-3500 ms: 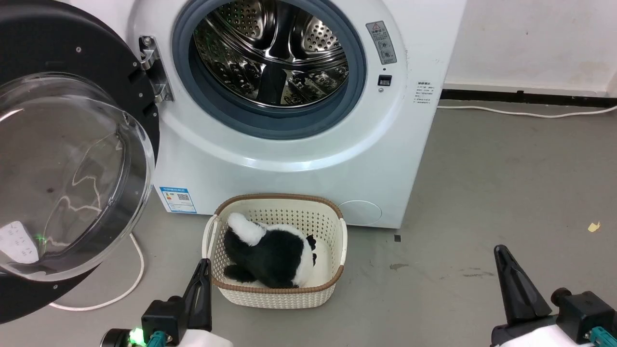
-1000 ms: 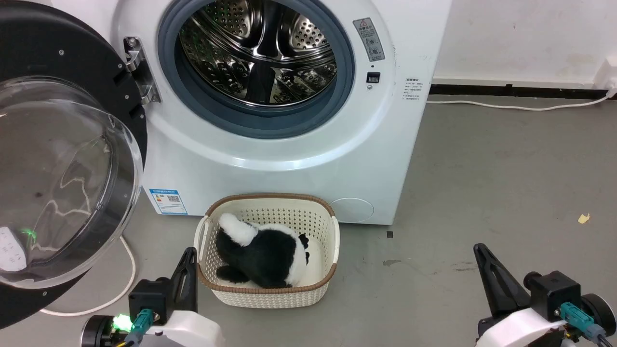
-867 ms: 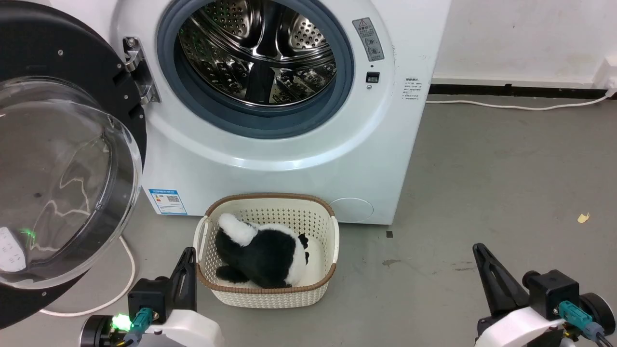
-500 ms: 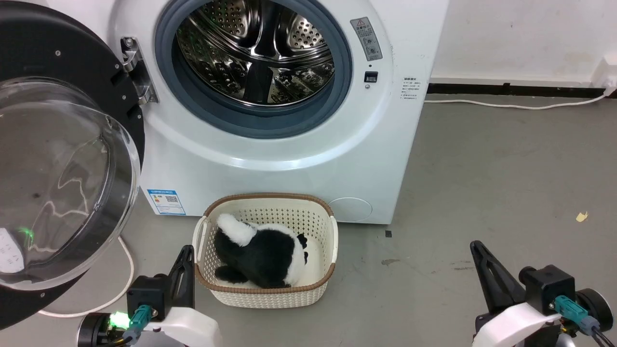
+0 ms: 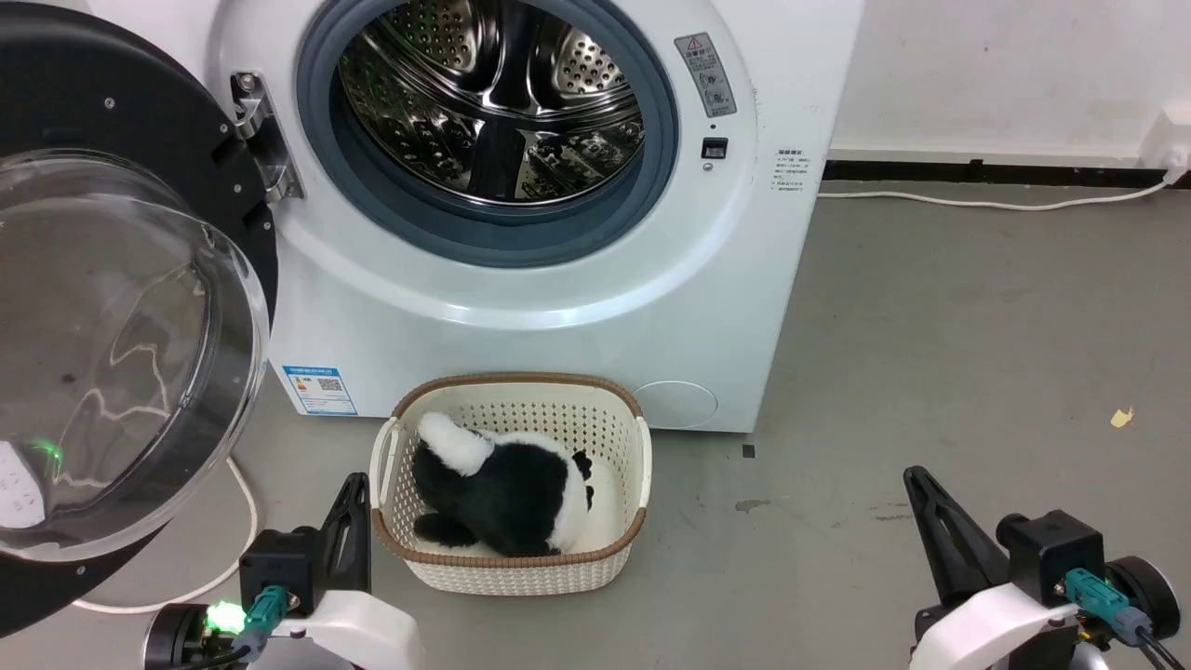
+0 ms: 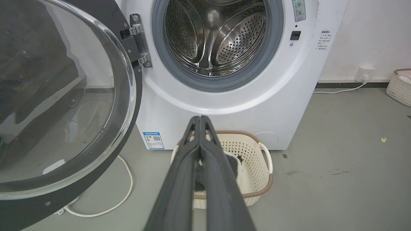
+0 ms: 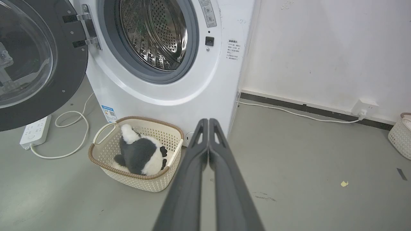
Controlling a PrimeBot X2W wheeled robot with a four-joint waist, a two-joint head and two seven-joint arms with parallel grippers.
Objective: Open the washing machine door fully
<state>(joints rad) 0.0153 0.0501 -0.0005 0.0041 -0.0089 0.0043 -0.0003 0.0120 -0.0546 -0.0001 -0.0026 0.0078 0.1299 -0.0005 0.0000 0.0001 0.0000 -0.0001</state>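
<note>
At 9 o'clock in the head view the large round glossy black washing machine door [image 5: 121, 84], with its bulging clear glass bowl, stands swung far out on its metal hinge [image 5: 260, 140], apart from both claws. The opening looks done or nearly so, and any last push should go gently on the black rim, not the glass. The left claw [image 5: 355, 489], at 7 o'clock, is pressed closed and holds nothing. A white cable [image 5: 249, 493] loops on the grey floor [image 5: 930, 326] under the door. A cream perforated plastic basket [image 5: 642, 447] with a black-and-white plush toy [image 5: 502, 493] sits at 6 o'clock just before the big white front-loading washing machine [image 5: 521, 316], blocking a low reach. The right claw [image 5: 921, 484], at 4 o'clock, is likewise closed and empty.
</note>
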